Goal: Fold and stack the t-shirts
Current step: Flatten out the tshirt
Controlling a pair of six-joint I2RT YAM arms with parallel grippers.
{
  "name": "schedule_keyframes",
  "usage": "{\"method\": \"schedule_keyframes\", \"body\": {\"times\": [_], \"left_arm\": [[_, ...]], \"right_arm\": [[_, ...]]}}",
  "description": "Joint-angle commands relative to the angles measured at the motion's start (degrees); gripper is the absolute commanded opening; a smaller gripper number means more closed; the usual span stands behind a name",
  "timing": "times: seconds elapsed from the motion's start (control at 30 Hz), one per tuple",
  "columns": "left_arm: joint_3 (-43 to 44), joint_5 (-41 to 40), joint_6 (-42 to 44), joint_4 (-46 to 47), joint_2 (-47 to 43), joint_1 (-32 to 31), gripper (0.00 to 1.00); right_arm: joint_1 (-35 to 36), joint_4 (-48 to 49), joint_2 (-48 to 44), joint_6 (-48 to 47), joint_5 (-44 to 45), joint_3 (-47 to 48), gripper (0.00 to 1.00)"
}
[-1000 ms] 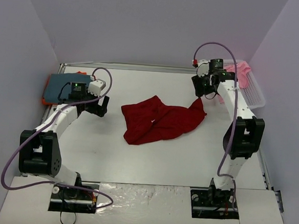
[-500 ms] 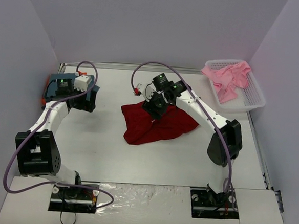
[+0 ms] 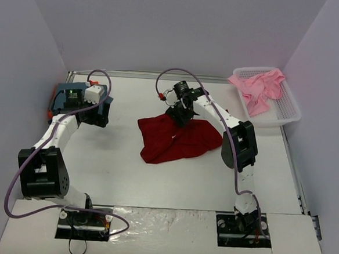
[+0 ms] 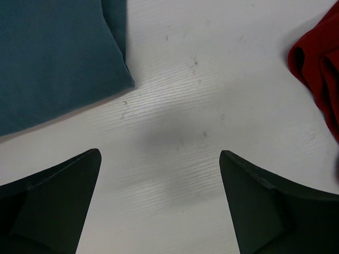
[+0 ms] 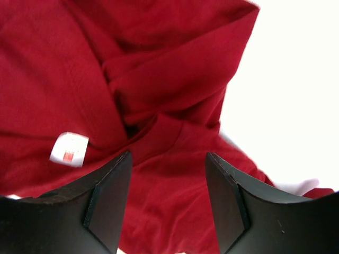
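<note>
We are laying out the red shirt, crumpled mid-tabletop. Our right hand hovers over its far edge, fingers parted, seemingly gripping nothing. Left hand spread wide, empty, beside the folded teal shirt. Next: pinch an edge and spread it flat.

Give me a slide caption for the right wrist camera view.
Right pincer, jaws apart, poised over the crumpled dark red t-shirt with its white neck label showing.
</note>
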Motion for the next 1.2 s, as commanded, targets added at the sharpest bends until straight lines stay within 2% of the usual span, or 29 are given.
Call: {"method": "schedule_keyframes", "body": {"times": [0.0,0.33,0.87,0.97,1.0,1.03,1.17], "left_arm": [[-0.1,0.4,0.4,1.0,0.0,-0.5,0.94],[-0.5,1.1,0.2,1.7,0.1,-0.5,0.94],[-0.5,1.3,0.4,1.4,0.3,-0.5,0.94],[-0.5,1.4,0.3,1.3,0.4,-0.5,0.95],[-0.5,1.3,0.2,1.3,0.3,-0.5,0.94],[-0.4,1.5,0.2,1.3,0.2,-0.5,0.94],[-0.2,1.8,-0.1,1.2,-0.4,-0.5,0.94]], "right_arm": [[0.4,-0.8,1.3,1.9,2.0,4.0,0.54],[0.7,-1.0,2.1,2.8,1.7,6.8,0.53],[0.7,-0.8,5.4,2.2,3.7,3.0,0.47],[0.6,-0.7,4.2,2.0,4.9,1.7,0.34],[0.5,-0.6,3.7,2.1,5.3,0.8,0.24],[0.4,-0.8,3.2,2.2,5.3,0.3,0.00],[0.0,-0.7,-2.7,1.9,7.6,-3.1,0.00]]}}
